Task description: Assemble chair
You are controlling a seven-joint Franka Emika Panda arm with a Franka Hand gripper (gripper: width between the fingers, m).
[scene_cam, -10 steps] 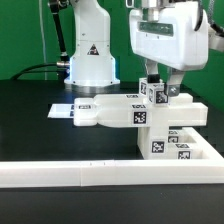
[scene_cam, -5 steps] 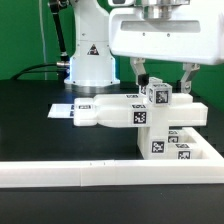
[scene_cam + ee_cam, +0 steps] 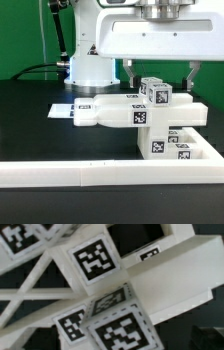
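End effector (image 3: 160, 72): mine, hanging above the chair parts with both dark fingers (image 3: 133, 72) spread wide apart and the small cube between them; the jaws stand clear of every piece.
Chair assembly (image 3: 140, 112): white blocky pieces stacked on the black surface (image 3: 30, 125), toward the exterior view's right, just behind the border rail (image 3: 70, 176).
Small cube (image 3: 157, 95): sits on top of the assembly, tagged on its faces, in the gap between my fingers and not touched by either.
Long panel (image 3: 110, 112): runs flat from the stack toward the exterior view's left, carrying a tag on its front edge.
Lower pieces (image 3: 178, 148): tagged blocks at the foot of the stack, resting against the rail's corner.
Marker board (image 3: 62, 110): thin and flat on the surface, partly under the panel's far end.
Wrist view: fills with white plastic faces and several tags (image 3: 95, 259); I cannot tell which piece is which there.
Robot base (image 3: 88, 50): white, behind the parts.
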